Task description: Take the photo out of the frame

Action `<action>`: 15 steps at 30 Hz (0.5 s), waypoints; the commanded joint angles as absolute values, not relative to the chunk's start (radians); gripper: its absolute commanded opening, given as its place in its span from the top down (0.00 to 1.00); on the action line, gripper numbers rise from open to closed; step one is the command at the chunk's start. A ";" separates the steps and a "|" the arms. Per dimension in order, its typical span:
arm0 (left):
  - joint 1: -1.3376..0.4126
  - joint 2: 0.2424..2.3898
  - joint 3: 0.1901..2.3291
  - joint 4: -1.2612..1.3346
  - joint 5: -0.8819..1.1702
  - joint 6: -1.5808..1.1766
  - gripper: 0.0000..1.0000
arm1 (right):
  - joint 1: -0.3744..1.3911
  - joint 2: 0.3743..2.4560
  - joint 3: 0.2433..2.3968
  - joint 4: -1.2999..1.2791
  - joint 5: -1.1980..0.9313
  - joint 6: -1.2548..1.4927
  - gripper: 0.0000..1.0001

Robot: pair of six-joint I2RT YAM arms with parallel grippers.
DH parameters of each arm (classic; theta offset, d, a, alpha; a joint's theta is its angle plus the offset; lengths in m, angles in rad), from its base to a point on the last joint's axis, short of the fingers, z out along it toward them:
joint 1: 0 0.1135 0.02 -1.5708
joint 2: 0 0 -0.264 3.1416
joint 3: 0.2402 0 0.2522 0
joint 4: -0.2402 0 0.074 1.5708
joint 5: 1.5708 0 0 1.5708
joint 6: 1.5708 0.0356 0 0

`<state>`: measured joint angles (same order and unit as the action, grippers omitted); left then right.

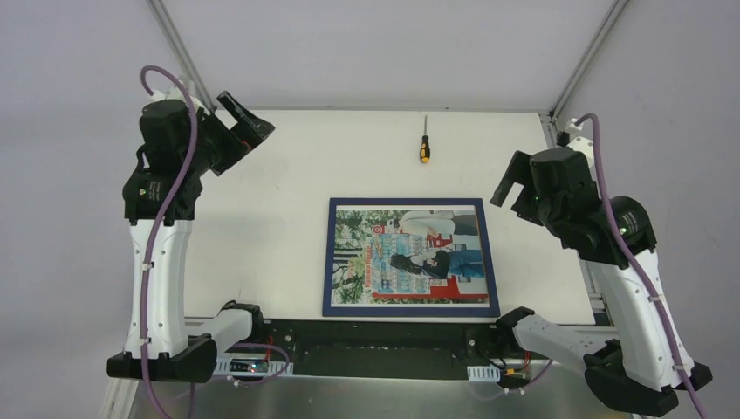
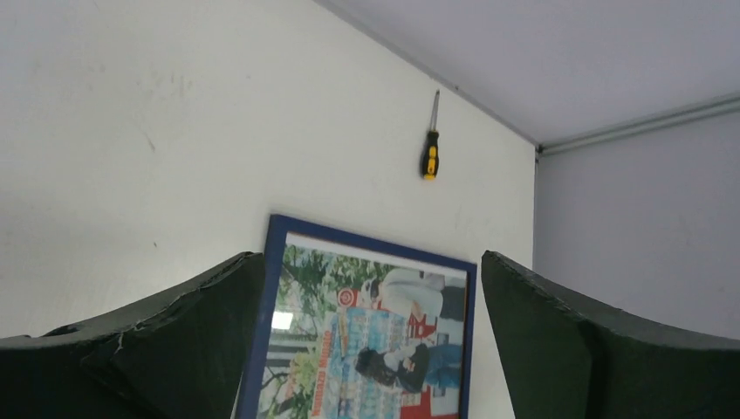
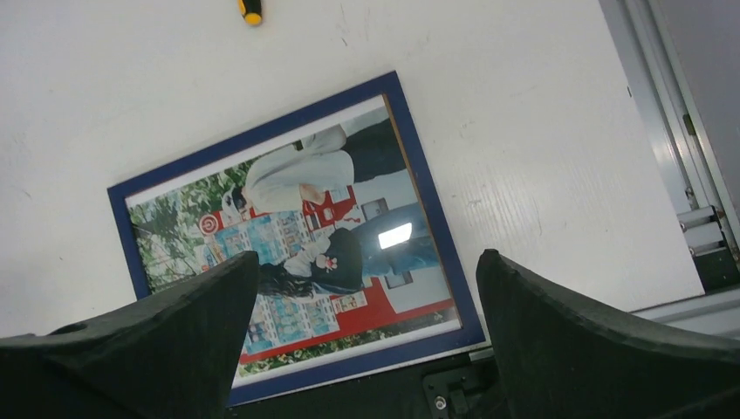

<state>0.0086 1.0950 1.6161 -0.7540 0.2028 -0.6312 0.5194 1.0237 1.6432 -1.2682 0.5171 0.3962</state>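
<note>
We start at our left gripper point(image 1: 249, 115), black two-finger jaws spread wide and holding nothing, hanging high at ten o'clock from the work, and our right gripper point(image 1: 517, 185), just as open and empty, raised at two o'clock. Both stand well apart from everything, which looks to us like a ready pose that leaves the middle free. Down between them the thin dark-blue rectangular picture frame point(image 1: 330, 262) lies flat on the white table point(image 1: 262, 227), near edge close to the arm bases. It is face up, so the colourful rectangular photo point(image 1: 410, 253) sits inside it and the back is hidden underneath. We reckon a flip comes first. At twelve o'clock beyond the frame rests a yellow-and-black-handled screwdriver point(image 1: 424, 148), untouched, perhaps for the backing clips.
</note>
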 commanded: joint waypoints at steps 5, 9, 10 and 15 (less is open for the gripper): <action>-0.232 1.163 1.445 -0.750 0.197 -0.701 0.01 | 0.515 0.994 1.536 -1.268 0.418 0.429 0.01; -0.320 1.210 1.381 -0.749 0.159 -0.703 0.01 | 0.514 0.988 1.492 -1.243 0.331 0.417 0.01; -0.338 1.223 1.366 -0.747 0.153 -0.705 0.01 | 0.514 0.987 1.481 -1.238 0.311 0.419 0.01; -0.419 1.285 1.244 -0.681 0.160 -0.719 0.01 | 0.515 0.983 1.428 -1.218 0.223 0.428 0.01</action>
<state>-0.3710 1.2575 1.3304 -0.7437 0.1772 -0.6968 0.5186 0.9993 1.4559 -1.2526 0.3202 0.4183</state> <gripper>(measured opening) 0.990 0.991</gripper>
